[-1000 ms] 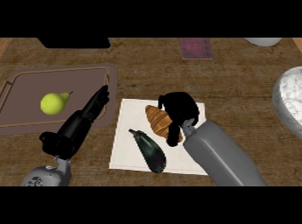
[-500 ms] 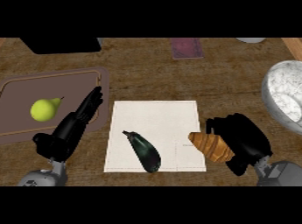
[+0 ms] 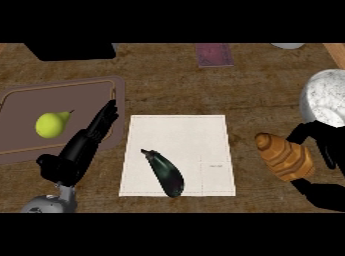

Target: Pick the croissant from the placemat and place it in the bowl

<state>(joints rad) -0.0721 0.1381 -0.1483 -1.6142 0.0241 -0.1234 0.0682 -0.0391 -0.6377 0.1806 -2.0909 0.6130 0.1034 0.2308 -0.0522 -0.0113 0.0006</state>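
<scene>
A golden-brown croissant [image 3: 284, 156] is held in my right hand [image 3: 336, 155] at the right edge of the head view, off the white placemat [image 3: 197, 135], with fingers and thumb curled round it. The speckled white bowl [image 3: 336, 97] sits just beyond that hand, at the right edge. My left hand [image 3: 77, 150] rests open at the lower left, fingers pointing up, beside the placemat.
A dark eggplant [image 3: 164, 171] lies on the placemat's lower part. A brown tray [image 3: 94, 92] at the left holds a yellow-green pear [image 3: 51, 124]. A purple booklet [image 3: 214, 54] and a dark box [image 3: 68, 50] lie along the far edge.
My right hand has carried the croissant off the placemat to the right, closer to the bowl. The view has shifted slightly. The left hand has stayed still.
</scene>
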